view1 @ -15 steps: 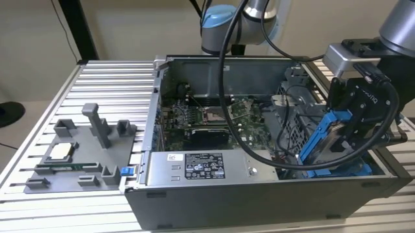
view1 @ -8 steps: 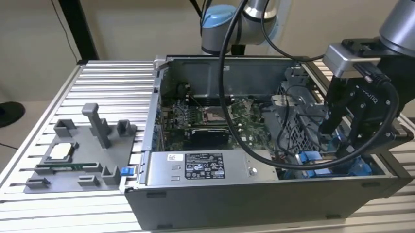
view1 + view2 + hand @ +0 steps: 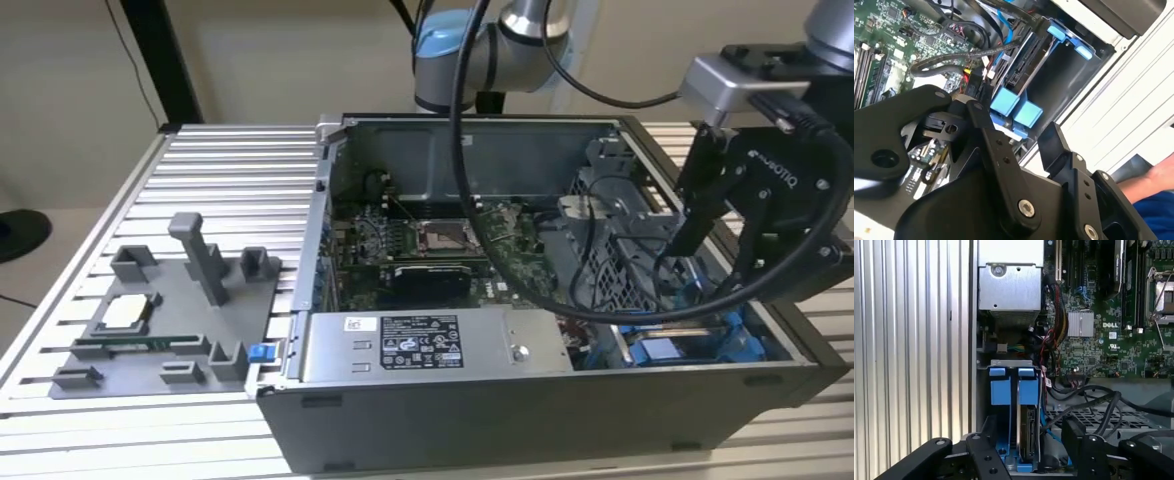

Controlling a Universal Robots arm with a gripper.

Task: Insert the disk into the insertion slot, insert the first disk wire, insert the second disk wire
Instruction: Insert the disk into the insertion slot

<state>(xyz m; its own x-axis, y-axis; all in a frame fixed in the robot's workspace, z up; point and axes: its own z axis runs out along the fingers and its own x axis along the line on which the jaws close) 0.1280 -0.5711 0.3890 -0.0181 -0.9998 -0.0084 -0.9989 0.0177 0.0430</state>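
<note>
Gripper (image 3: 1013,122): jaws spread wide, nothing between the fingers (image 3: 989,145). It hangs directly over the insertion slot (image 3: 1010,362), with one finger on each side of the slot's opening in the first wrist view (image 3: 1024,432). No contact with any part is visible.

Disk (image 3: 1029,425): stands on edge inside the insertion slot, below the spread jaws. Its two blue carrier tabs (image 3: 1009,390) sit side by side at one end of the slot; both also show in the second wrist view (image 3: 1016,107).

Cables (image 3: 1089,395): black bundles run just beside the slot, on its motherboard side. Whether any is plugged into the disk cannot be told.

Motherboard (image 3: 1094,345): lies beyond the cables, near the slot.

Power supply box (image 3: 414,345): beside the slot, to the exterior view's left of it.

Fixture tray (image 3: 174,320): on the slatted table (image 3: 227,160), well apart from the slot.
</note>
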